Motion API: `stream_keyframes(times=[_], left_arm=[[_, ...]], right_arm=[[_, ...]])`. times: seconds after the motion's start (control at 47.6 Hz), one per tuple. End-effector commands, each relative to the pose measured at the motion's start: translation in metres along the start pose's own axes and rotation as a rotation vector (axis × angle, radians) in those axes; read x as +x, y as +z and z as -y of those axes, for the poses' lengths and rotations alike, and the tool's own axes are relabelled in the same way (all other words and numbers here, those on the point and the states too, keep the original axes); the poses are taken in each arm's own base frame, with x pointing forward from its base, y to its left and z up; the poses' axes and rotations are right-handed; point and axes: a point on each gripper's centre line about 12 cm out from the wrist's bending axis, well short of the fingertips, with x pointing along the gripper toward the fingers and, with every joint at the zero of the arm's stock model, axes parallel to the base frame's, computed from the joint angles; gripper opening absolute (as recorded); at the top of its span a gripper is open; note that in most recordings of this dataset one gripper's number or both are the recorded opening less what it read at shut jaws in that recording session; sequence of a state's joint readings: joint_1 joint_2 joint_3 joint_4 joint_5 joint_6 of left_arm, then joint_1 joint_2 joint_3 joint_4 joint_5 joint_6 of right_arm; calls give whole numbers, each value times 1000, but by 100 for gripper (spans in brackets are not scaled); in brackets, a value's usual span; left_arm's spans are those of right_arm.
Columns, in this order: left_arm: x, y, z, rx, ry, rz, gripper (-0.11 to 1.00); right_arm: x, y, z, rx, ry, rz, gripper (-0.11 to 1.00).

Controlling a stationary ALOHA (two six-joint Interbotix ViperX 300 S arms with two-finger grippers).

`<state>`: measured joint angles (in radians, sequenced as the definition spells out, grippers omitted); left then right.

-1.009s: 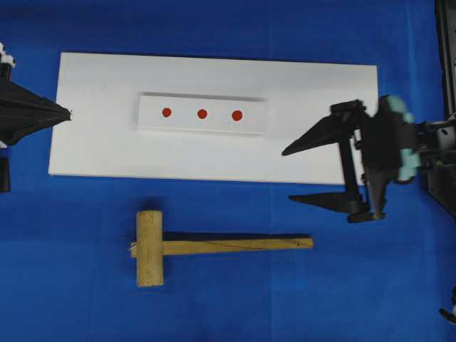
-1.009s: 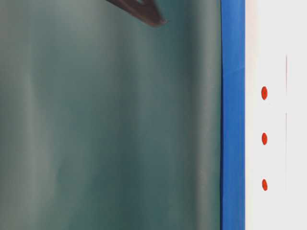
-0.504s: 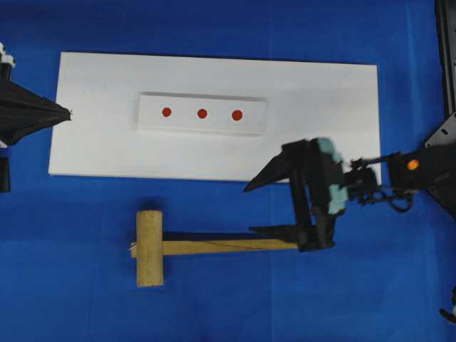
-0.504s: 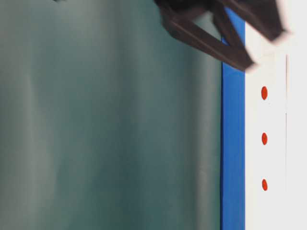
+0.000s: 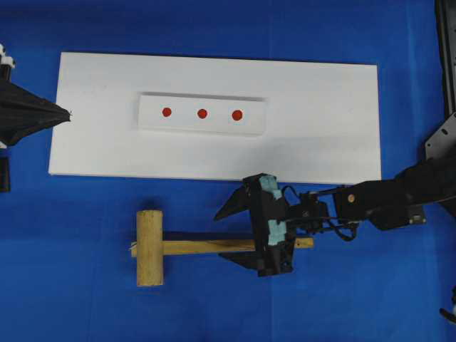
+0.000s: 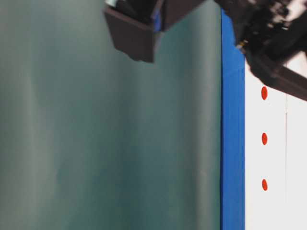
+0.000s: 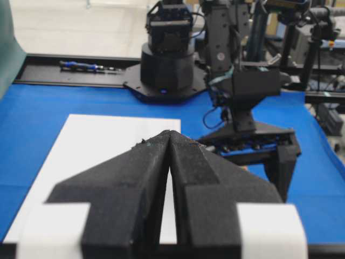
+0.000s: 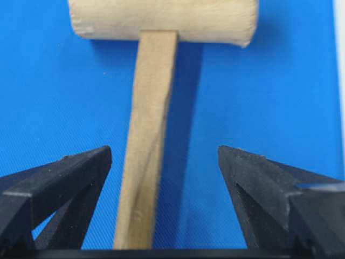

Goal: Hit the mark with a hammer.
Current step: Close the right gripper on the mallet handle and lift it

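The hammer (image 5: pixel 206 246) lies flat on the blue bench (image 5: pixel 78 299), lower centre of the overhead frame, long axis left-right, head left. The right pincer (image 5: pixel 229 234) gapes wide, straddling its handle, gripping nothing. The left pincer (image 5: pixel 69 112) is closed, empty.

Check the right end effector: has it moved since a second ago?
Yes. In the overhead view the right end effector went left and down-frame, off the white board's right end, to straddle the hammer handle, open.

Blue cloth (image 5: pixel 85 299) covers table. White board (image 5: pixel 320 121) lies flat on it. Raised white strip (image 5: pixel 149 114) on board, three red dots (image 5: pixel 166 112) (image 5: pixel 237 115).
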<state>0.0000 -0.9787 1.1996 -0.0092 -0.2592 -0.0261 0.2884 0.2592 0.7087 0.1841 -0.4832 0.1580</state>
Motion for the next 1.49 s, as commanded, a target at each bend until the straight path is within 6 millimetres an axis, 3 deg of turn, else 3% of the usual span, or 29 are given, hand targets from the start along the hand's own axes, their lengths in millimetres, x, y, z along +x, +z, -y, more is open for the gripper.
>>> stream_keyframes(times=[0.0, 0.399, 0.483, 0.651, 0.735, 1.03, 1.471], left_arm=[[1, 4, 0, -3, -2, 12, 0], [0, 5, 0, -23, -1, 11, 0], [-1, 4, 0, -22, -2, 8, 0], [-3, 6, 1, -23, -3, 6, 0], [-4, 6, 1, -22, -2, 6, 0], [-6, 7, 1, -23, -3, 4, 0], [-6, 6, 0, -23, -1, -6, 0]], right_arm=[[6, 8, -3, 17, 0, 31, 92], [23, -11, 0, 29, -24, -22, 86], [23, -12, -2, 12, -17, -22, 70], [23, -14, -4, 6, -14, -42, 22], [23, -11, -6, 6, -10, -43, 9], [8, 21, -16, 24, 17, 18, 9], [-60, 103, -30, 53, 66, 101, 9]])
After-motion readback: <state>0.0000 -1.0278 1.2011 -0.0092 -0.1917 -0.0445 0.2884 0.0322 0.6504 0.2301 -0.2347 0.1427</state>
